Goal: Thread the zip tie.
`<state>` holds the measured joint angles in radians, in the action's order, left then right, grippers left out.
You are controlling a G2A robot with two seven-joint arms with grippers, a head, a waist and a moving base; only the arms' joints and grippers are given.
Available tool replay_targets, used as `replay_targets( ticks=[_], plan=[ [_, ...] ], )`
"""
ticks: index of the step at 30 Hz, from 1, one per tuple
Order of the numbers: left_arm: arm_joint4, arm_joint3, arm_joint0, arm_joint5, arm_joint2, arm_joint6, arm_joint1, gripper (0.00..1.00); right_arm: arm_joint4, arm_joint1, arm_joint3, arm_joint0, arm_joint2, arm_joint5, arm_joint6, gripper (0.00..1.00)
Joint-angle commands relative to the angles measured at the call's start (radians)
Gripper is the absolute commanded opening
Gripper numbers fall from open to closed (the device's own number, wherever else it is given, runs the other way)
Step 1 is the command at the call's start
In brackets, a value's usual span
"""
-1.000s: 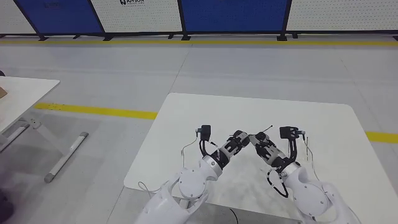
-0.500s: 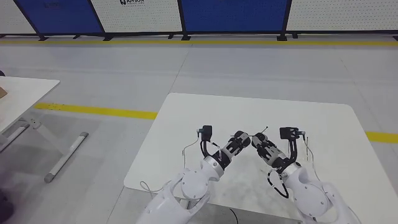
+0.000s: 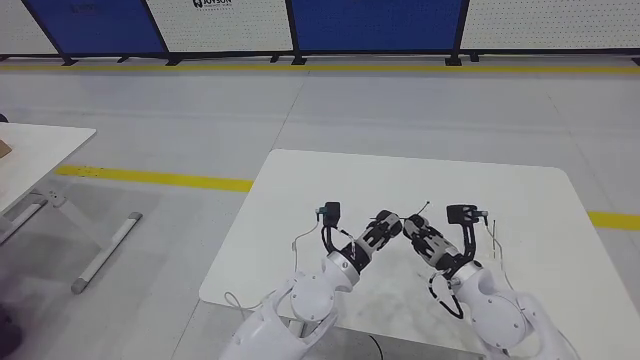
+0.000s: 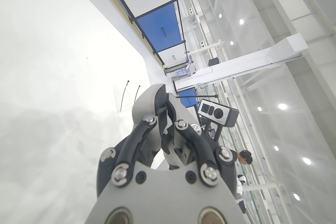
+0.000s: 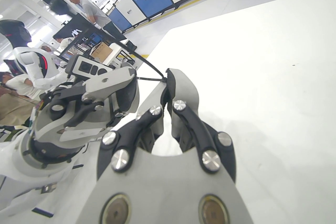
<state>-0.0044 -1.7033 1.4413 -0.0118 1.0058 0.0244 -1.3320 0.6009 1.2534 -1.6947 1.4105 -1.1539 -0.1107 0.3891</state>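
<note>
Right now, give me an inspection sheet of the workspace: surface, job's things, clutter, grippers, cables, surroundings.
Surface: white table, rounded corners.
Job's things: black zip tie held above the table between both grippers.
Clutter: two spare zip ties lying on the table.
Grippers: left gripper and right gripper both shut on the zip tie, tips close together.
Cables: thin wire looping by the left wrist.
Surroundings: blue and white panels, yellow floor line, second table.

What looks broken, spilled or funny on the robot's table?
Nothing stands out. The left gripper and right gripper are both shut on one black zip tie, close together over the white table. Two spare zip ties lie loose on the table, with no damage I can see.
</note>
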Motion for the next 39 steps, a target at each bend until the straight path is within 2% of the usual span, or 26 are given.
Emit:
replay_targets(
  ticks=[1,12,25,39],
  plan=[
    [-0.003,-0.001,0.001,0.006,0.002,0.0,0.0,0.0,0.007,0.0,0.002,-0.002,0.006,-0.002,0.006,0.0],
    [-0.012,-0.016,0.009,0.022,0.016,0.002,0.003,0.0,0.032,0.002,0.022,-0.021,0.028,0.003,0.019,0.0],
    [-0.027,-0.03,0.004,0.027,0.015,0.009,0.002,0.0,0.034,0.003,0.056,-0.04,0.034,0.016,0.037,0.0],
    [-0.056,-0.052,0.013,0.041,0.029,0.012,0.004,0.0,0.039,0.007,0.113,-0.073,0.048,0.026,0.046,0.0]
  ],
)
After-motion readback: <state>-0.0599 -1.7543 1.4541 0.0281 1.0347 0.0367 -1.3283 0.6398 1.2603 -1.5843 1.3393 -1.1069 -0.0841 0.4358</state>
